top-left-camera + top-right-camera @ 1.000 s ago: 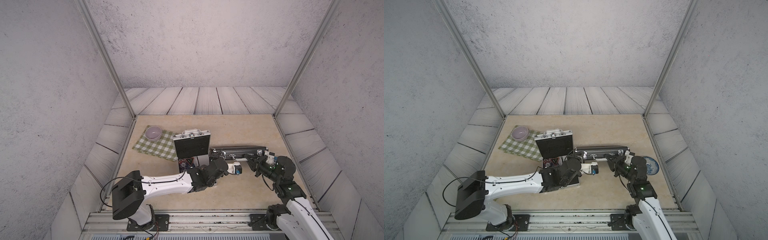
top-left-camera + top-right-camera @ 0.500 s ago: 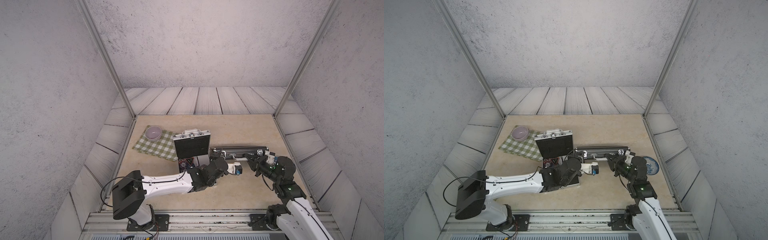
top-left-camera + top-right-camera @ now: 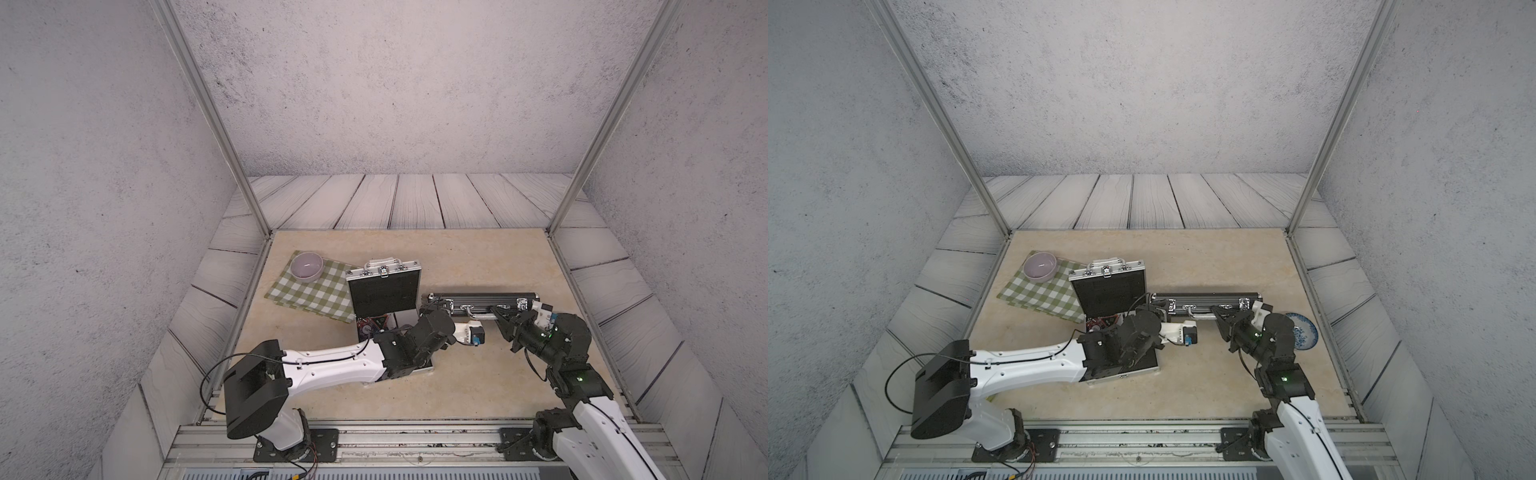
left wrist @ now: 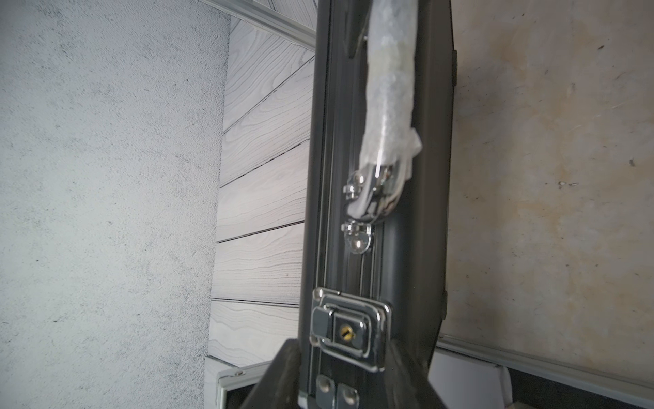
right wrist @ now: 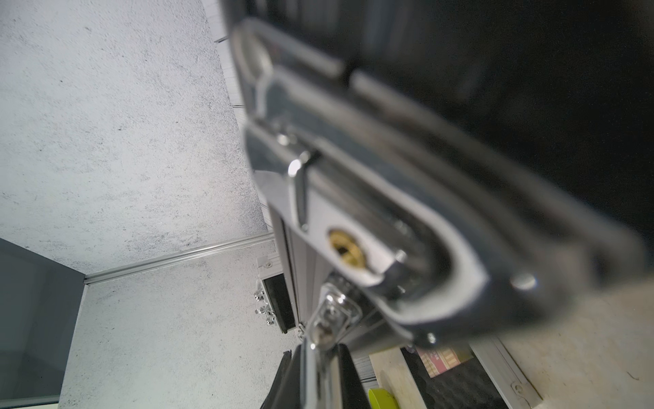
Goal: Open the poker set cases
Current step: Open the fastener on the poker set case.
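In a top view the black case (image 3: 482,298) sat just right of centre on the desk (image 3: 457,257), its latch edge toward the lower frame, beside the silver case (image 3: 384,297) with its lid upright. The left pincer (image 4: 341,345) stood part-open at the black case's left end, fingers (image 4: 279,375) astride a chrome latch (image 4: 350,329), contact unclear. The right pincer (image 5: 315,350) was closed on a chrome piece (image 5: 311,357) of that edge, toward its right end.
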Tool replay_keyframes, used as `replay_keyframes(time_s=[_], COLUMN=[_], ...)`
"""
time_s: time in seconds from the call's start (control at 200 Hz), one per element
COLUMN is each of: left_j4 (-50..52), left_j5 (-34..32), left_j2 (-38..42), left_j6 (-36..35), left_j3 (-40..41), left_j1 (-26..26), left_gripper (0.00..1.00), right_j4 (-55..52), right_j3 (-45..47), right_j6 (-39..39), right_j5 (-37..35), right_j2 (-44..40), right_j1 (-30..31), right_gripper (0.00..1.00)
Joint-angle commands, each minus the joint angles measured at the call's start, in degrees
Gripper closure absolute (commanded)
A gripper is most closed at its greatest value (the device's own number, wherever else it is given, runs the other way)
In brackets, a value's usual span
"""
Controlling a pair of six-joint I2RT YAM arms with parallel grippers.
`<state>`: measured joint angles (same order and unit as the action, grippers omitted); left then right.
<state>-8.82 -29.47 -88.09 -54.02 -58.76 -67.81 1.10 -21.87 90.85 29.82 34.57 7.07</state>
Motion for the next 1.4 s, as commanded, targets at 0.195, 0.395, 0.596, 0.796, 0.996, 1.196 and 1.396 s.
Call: replay_keyframes(time_s=[0.195,0.395,0.596,0.796,0.996,1.196,1.396], left_j4=[-4.9,-5.3,-5.4,-7.6,-13.0,-18.7,-22.4], left_j5=[-3.6,-3.0,-2.5,-3.0,-4.2,-5.4,-5.9], left_j2=[3.0,3.3,3.1,3.1,1.5,0.6,0.2], left_j6=[0.2,-0.1,0.7,1.6,-0.1,-2.2,-3.2], left_j3=[-4.6,-5.5,-6.7,-6.7,-7.8,-8.0,-8.5], left_j1=[3.6,4.6,5.4,5.6,5.8,6.1,6.4], left_gripper=[0.58,0.59,0.59,0.6,0.61,0.62,0.64], right_j4=[-0.8,-0.8,-1.2,-1.1,-1.4,-1.5,-1.2], right_j3=[0.2,0.4,0.4,0.4,0.6,0.8,1.0], right_j6=[-1.4,-1.4,-1.9,-2.1,-2.1,-2.3,-2.3], right_j5=[6.6,6.7,6.8,7.0,7.2,7.4,7.7], right_j2=[-1.0,-0.9,-0.9,-1.0,-1.3,-1.3,-0.7], right_j1=[1.6,1.9,2.1,2.3,2.6,2.7,3.1], right_gripper=[1.0,1.0,1.0,1.0,1.0,1.0,1.0])
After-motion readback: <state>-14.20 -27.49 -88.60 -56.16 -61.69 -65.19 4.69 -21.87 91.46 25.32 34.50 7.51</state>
